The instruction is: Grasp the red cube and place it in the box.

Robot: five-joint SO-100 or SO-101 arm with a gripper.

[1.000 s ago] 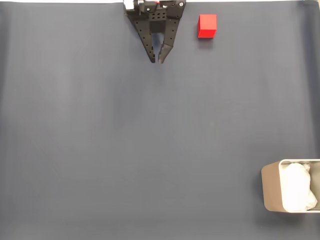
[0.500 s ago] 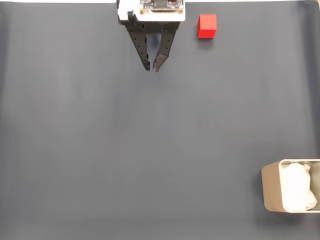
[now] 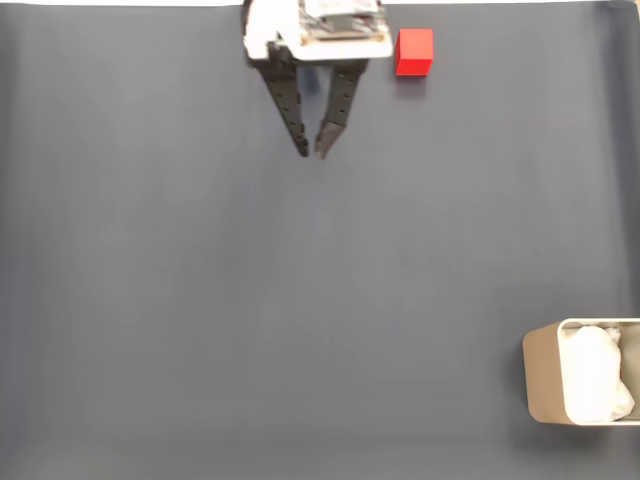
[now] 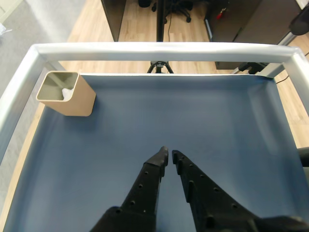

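The red cube (image 3: pixel 414 52) lies on the dark mat near the top edge of the fixed view. My gripper (image 3: pixel 312 154) reaches down from the top edge, left of the cube and apart from it; its black fingers nearly meet at the tips with nothing between them. In the wrist view the gripper (image 4: pixel 169 152) hovers over bare mat, tips a narrow slit apart. The box (image 3: pixel 543 385), beige plastic with a crumpled white thing inside, stands at the fixed view's lower right corner, cut by the frame edge. It shows as the box (image 4: pixel 77 101) at the far left in the wrist view.
The dark blue mat (image 3: pixel 300 300) covers the whole work surface. In the wrist view a silver frame rail (image 4: pixel 159 50) borders the mat's far and side edges, with a tripod (image 4: pixel 159 67) and wooden floor beyond.
The gripper has come further down into the fixed view, its tips now lower on the mat and about as far apart as before. Cube and box have not moved.
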